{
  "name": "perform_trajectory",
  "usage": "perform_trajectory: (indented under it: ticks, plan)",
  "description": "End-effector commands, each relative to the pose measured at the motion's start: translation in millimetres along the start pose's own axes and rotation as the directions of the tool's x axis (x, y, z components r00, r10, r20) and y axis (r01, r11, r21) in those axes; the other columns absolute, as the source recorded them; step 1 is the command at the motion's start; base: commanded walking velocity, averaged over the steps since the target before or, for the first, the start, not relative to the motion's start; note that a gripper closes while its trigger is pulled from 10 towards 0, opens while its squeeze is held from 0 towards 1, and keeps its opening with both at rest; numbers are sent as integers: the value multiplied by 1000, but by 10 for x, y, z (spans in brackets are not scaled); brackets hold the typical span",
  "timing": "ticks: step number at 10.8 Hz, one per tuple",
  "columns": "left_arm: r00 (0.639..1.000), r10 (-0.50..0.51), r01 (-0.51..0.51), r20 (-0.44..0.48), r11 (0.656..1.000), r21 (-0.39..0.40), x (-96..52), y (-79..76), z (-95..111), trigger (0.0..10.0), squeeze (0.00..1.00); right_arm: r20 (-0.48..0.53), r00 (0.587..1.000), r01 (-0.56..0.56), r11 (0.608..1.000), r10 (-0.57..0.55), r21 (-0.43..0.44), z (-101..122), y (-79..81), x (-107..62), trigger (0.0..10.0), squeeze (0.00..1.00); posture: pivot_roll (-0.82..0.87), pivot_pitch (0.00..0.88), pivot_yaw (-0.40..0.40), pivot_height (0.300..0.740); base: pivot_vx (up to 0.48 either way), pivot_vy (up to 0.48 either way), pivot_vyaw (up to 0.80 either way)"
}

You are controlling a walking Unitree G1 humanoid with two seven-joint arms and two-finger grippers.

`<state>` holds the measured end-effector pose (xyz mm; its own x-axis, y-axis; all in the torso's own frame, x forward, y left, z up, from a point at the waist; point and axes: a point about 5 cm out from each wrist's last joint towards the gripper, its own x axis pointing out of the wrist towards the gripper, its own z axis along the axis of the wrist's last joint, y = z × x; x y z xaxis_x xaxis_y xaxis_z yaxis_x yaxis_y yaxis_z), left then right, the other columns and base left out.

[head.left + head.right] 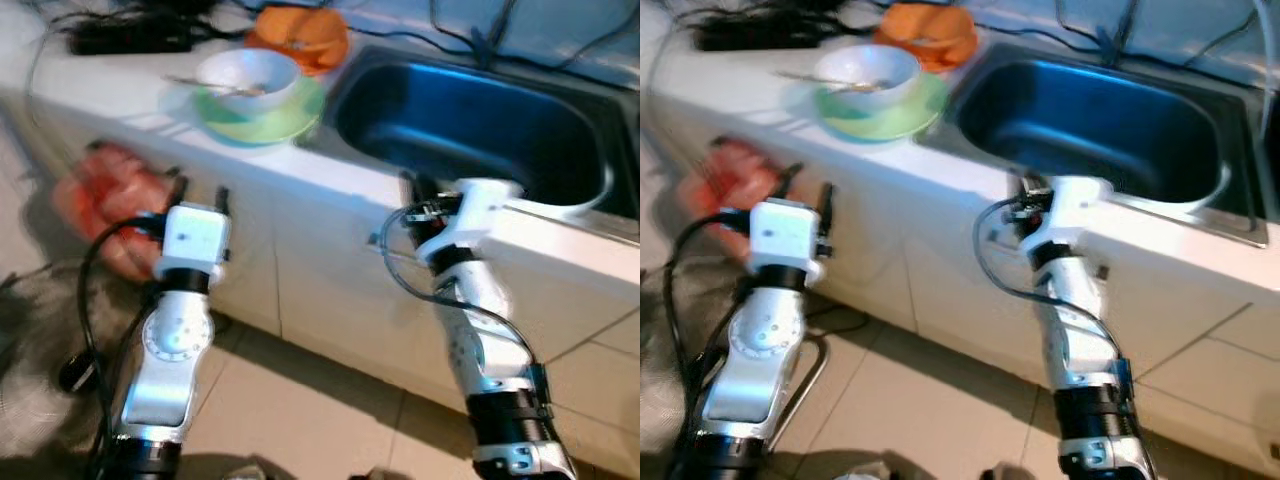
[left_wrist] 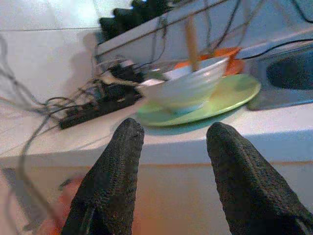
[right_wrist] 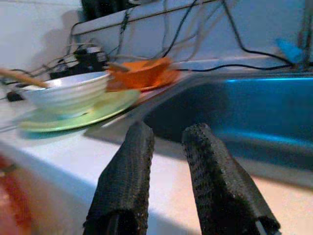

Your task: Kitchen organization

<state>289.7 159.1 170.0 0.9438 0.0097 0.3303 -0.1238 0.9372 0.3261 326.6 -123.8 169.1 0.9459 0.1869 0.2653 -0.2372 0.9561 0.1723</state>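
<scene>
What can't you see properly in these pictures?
- The red thing below the counter: too blurred in the eye views to name.
- Inside the white bowl: its rim hides the contents in the wrist views, and the eye views are too blurred.
- The sink: its far end is cut off by the edge of the left eye view.
- The black cables behind the bowl: a blurred tangle in the left wrist view.

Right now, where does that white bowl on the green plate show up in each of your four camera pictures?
Left eye: white bowl at top, left of centre.
Right eye: top left.
Left wrist: centre, beyond the fingertips.
Right wrist: left side.
Shared landmark: the green plate under it, beside the sink.
</scene>
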Motion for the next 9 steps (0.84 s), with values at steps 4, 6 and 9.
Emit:
perform_trajectory:
  ticks: [4,6,9]
  plan:
    - [1000,-16,16,16,1000,-9,2,-57,45,10000,0,26,999,37,999,-37,-12,51,-102,-21,10000,0,50,129,-20,740,304,0,0]
    - [1000,-14,15,16,1000,-8,0,-57,47,10000,0,24,999,39,999,-39,-14,43,-105,-27,10000,0,50,132,-19,740,304,0,0]
    - [1000,-13,13,20,1000,-9,9,-54,55,10000,0,23,999,43,999,-42,-20,41,-107,-25,10000,0,52,132,-22,740,301,0,0]
